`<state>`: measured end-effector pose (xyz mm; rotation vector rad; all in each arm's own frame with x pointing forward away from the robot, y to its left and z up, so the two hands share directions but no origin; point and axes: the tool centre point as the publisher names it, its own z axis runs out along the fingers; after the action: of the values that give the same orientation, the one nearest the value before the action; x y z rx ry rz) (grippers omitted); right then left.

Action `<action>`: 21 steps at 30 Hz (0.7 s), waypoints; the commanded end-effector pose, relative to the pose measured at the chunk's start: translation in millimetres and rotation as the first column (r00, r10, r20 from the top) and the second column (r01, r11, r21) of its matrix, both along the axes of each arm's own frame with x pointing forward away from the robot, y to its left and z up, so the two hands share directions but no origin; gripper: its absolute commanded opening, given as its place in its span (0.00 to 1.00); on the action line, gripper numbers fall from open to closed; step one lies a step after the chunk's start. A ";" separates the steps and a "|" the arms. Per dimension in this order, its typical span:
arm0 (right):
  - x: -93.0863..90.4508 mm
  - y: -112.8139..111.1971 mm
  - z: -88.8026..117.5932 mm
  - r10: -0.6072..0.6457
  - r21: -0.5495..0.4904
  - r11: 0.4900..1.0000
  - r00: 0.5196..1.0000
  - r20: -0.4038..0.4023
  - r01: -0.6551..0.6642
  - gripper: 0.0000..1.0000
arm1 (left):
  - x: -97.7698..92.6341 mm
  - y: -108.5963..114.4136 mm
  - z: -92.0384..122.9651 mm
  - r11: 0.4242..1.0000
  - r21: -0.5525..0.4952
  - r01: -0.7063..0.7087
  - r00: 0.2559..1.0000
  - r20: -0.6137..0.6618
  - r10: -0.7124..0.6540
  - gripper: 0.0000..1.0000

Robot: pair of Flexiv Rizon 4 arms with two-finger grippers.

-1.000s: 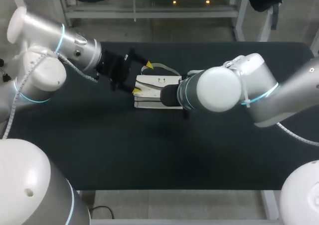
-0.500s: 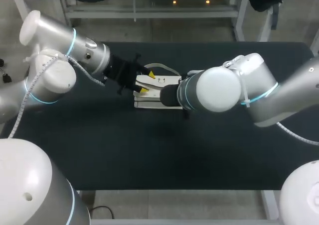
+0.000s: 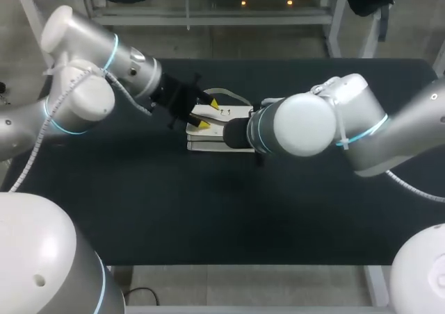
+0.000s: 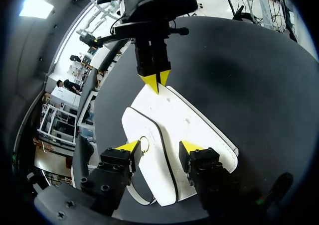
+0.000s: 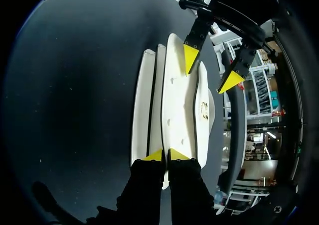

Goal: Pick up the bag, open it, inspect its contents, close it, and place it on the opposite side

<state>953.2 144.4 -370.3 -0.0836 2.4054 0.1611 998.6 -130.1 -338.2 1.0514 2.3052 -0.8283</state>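
A flat white bag [image 3: 205, 142] lies on the dark table, flap up, with a small ring clasp [image 4: 144, 145] on the flap. My left gripper [image 3: 207, 114] hangs over the bag's left end. Its fingers stand half apart astride the flap, one tip [image 5: 189, 56] on the bag [image 5: 174, 100] and the other [image 5: 230, 80] just past the flap's far edge, so it is open. My right gripper [image 5: 168, 155] is shut, its tips pinching the edge of a layer at the bag's right end [image 4: 155, 80]. In the head view my right arm [image 3: 299, 126] hides that gripper.
A grey strap [image 3: 222, 92] loops out from the bag's far side. The dark table top [image 3: 208, 210] spreads wide on both sides and in front of the bag.
My left gripper has moved right, over the bag's left end, and its fingers have narrowed from wide open to about half. The right arm and the bag have stayed put.
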 end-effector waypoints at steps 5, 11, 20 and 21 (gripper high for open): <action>-0.1 0.3 -1.8 0.002 0.003 1.000 1.000 0.003 -0.002 0.00 | 3.9 -7.0 -7.8 0.999 0.026 -0.042 0.998 0.058 0.041 0.47; -0.1 0.3 -1.8 0.002 0.003 1.000 1.000 0.003 -0.002 0.00 | 9.0 -8.5 -9.3 0.996 0.048 -0.081 0.994 0.083 0.077 0.38; -0.1 0.3 -1.8 0.002 0.003 1.000 1.000 0.003 -0.002 0.00 | 17.5 -7.2 -10.7 0.989 0.058 -0.138 0.989 0.062 0.134 0.02; -0.1 0.3 -1.8 0.002 0.003 1.000 1.000 0.003 -0.002 0.00 | 18.5 -6.7 -10.6 0.987 0.057 -0.148 0.988 0.058 0.144 0.00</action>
<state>953.8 145.2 -370.1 -0.0833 2.4047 0.1611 1013.6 -134.0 -348.3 0.9133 2.3350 -0.6761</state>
